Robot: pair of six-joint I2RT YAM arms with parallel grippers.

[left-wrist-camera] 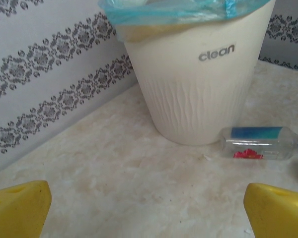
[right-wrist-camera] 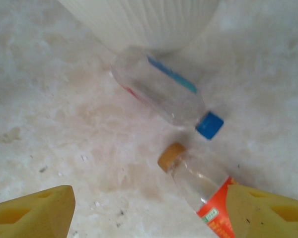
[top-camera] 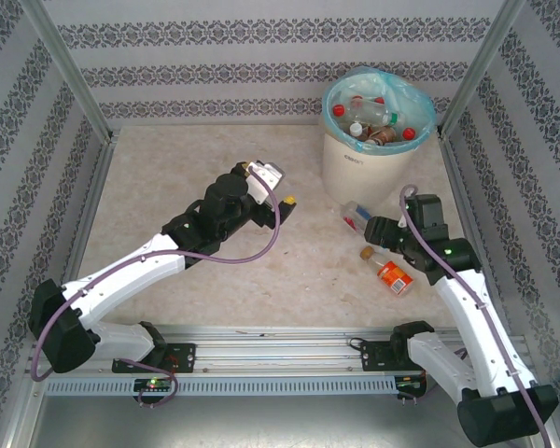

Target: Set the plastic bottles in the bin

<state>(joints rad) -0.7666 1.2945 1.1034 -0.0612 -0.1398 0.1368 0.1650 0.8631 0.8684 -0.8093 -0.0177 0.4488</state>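
The bin (top-camera: pixel 357 161) is an off-white bucket with a turquoise liner, standing at the back right with several bottles inside. Two plastic bottles lie on the table in front of it: a clear one with a blue cap (top-camera: pixel 355 217) (right-wrist-camera: pixel 161 89) (left-wrist-camera: pixel 258 144) and one with an orange label and tan cap (top-camera: pixel 389 273) (right-wrist-camera: pixel 198 181). My right gripper (top-camera: pixel 375 230) (right-wrist-camera: pixel 151 215) hovers open over them, its right finger covering part of the orange label. My left gripper (top-camera: pixel 282 191) (left-wrist-camera: pixel 149 213) is open and empty, pointing at the bin (left-wrist-camera: pixel 198 89) from the left.
Patterned walls and metal frame posts (top-camera: pixel 70 70) close the table in on three sides. The bin's base (right-wrist-camera: pixel 139 20) stands right behind the clear bottle. Bare marbled tabletop (top-camera: pixel 168 187) stretches to the left of the bin.
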